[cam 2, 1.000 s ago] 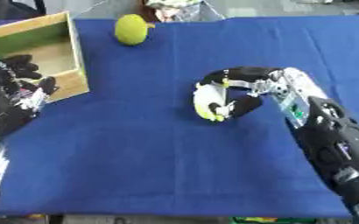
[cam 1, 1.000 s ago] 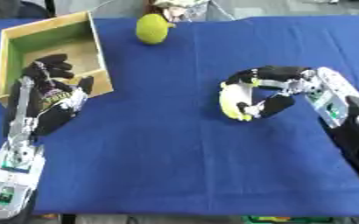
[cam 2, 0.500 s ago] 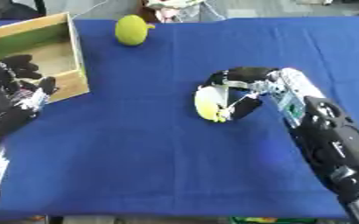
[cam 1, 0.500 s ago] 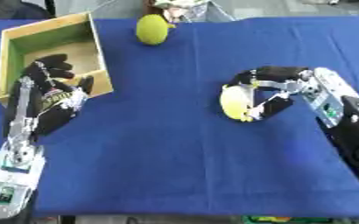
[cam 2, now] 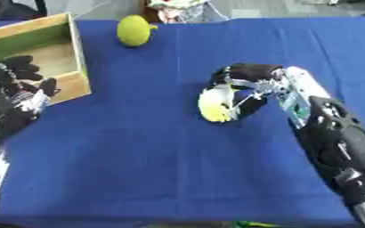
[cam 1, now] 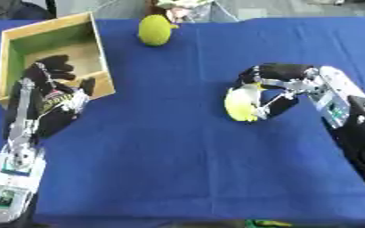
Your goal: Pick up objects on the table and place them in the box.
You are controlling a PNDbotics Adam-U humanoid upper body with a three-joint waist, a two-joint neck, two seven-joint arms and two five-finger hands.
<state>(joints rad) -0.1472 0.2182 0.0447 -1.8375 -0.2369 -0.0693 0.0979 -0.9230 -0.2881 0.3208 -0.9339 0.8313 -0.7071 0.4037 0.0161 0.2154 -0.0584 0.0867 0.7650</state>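
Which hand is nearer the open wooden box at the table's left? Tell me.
Left. The left hand sits at the wooden box, overlapping its near edge; the right hand is far to its right, curled round a yellow fruit.

a blue cloth (cam 1: 162, 147) covers the table and fills nearly the whole view, lying smooth with faint folds. beyond its far edge runs a strip of pale grey floor (cam 1: 294, 8). at the far middle, just past the cloth's edge, sits a small jumble of pale and reddish things (cam 2: 178, 9) too blurred to make out. a dark shape (cam 1: 14, 9) fills the far left corner. at the near edge, a small green and yellow scrap (cam 1: 267, 222) shows below the cloth.
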